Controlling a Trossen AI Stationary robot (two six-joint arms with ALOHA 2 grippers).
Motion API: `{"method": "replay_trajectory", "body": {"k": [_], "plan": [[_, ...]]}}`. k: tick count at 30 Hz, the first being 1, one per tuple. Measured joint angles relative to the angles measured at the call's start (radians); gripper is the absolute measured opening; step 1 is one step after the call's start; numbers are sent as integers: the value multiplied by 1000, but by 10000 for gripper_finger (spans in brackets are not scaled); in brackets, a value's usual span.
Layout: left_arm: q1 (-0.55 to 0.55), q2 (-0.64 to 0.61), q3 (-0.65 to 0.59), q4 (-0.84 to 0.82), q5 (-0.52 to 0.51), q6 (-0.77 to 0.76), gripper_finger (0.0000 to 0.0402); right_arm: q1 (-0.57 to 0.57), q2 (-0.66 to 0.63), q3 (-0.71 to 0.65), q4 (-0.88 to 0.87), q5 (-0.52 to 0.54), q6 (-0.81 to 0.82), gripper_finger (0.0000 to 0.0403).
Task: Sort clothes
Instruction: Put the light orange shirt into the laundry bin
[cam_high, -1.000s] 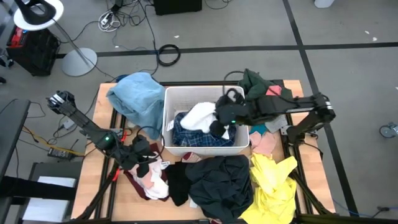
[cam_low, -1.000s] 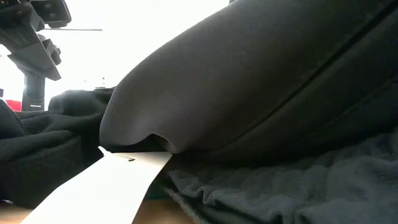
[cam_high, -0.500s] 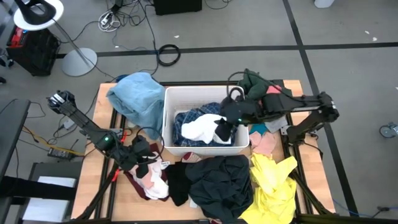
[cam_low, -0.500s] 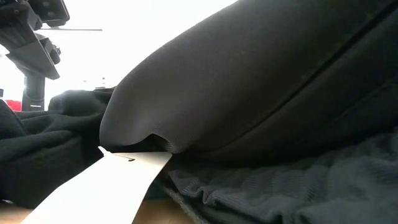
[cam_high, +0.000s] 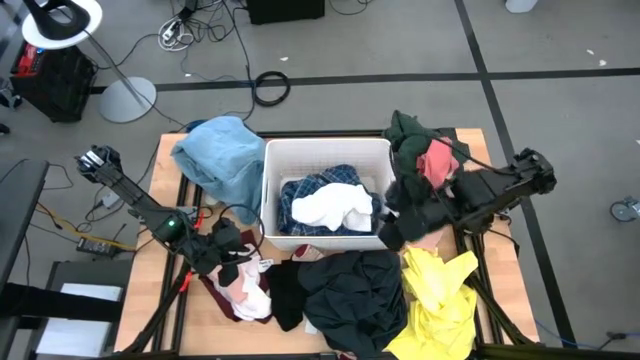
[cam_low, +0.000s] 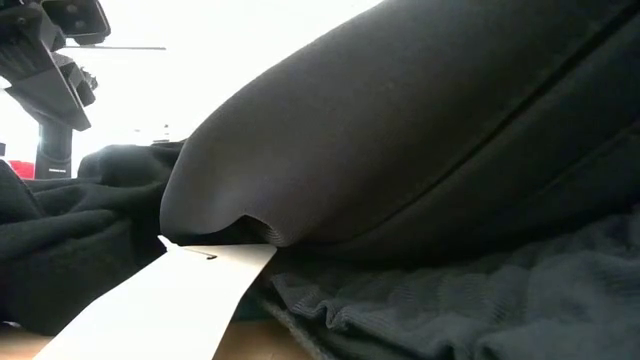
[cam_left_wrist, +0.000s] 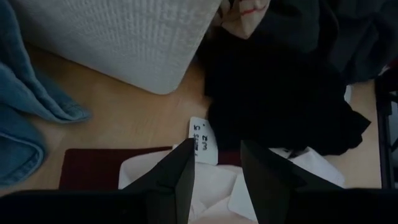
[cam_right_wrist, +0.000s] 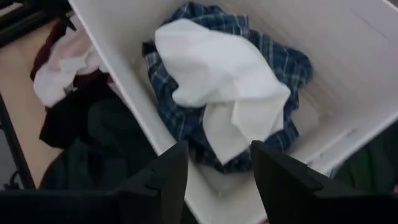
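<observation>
Fingers of the right gripper (cam_right_wrist: 214, 174) stand apart with nothing between them, poised at the bin's (cam_high: 272, 190) right-hand edge, just outside its rim as far as the high view lets one judge. Inside the bin a white garment (cam_right_wrist: 217, 81) lies crumpled on top of a blue plaid garment (cam_right_wrist: 283, 59), so a drop looks complete and the step in hand seems to be the gap between one placement and the next pick. Outward from the bin, the remaining clothes ring it: a dark green piece (cam_high: 408, 132) and a pink one (cam_high: 436, 162) off its far right corner, a yellow garment (cam_high: 440, 298) and a black heap (cam_high: 352, 290) along its near side, a light blue piece (cam_high: 220, 155) against its left wall. The left gripper (cam_left_wrist: 214, 180), also parted and empty, hovers off the bin's near left corner over a white garment with a tag (cam_left_wrist: 202, 140) and maroon cloth (cam_left_wrist: 93, 168). The next move probably calls for the right arm to choose a piece from the pile beside the bin, come down onto a raised fold and close on one layer only, since the pieces overlap and may drag one another.
</observation>
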Motion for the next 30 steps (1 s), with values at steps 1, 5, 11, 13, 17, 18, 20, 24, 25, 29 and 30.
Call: {"method": "replay_trajectory", "body": {"k": [1, 5, 11, 13, 17, 18, 20, 24, 25, 29, 30], "plan": [[0, 0, 0, -1, 3, -3, 136, 28, 0, -7, -11, 15, 29, 175], [0, 0, 0, -2, 5, -26, 136, 145, 0, -79, -40, 90, 172, 174], [0, 0, 0, 9, 5, -28, 136, 297, 0, -240, -4, 108, 414, 169], [0, 0, 0, 8, 9, -29, 136, 343, 0, -290, 21, 107, 491, 169], [0, 8, 0, 8, 70, -29, 136, 420, 1, -381, 110, 97, 606, 169], [0, 14, 0, 5, 88, -29, 136, 436, 1, -400, 130, 96, 629, 168], [0, 31, 0, -7, 116, -29, 136, 464, 1, -436, 168, 96, 672, 166], [0, 93, 1, -70, 139, -33, 136, 496, 1, -507, 211, 118, 733, 164], [0, 112, 1, -82, 145, -37, 136, 501, 1, -524, 220, 130, 749, 164], [0, 183, 1, -116, 173, -72, 136, 518, 1, -581, 246, 134, 817, 164], [0, 200, 1, -118, 177, -78, 136, 524, 1, -595, 257, 134, 826, 164]]}}
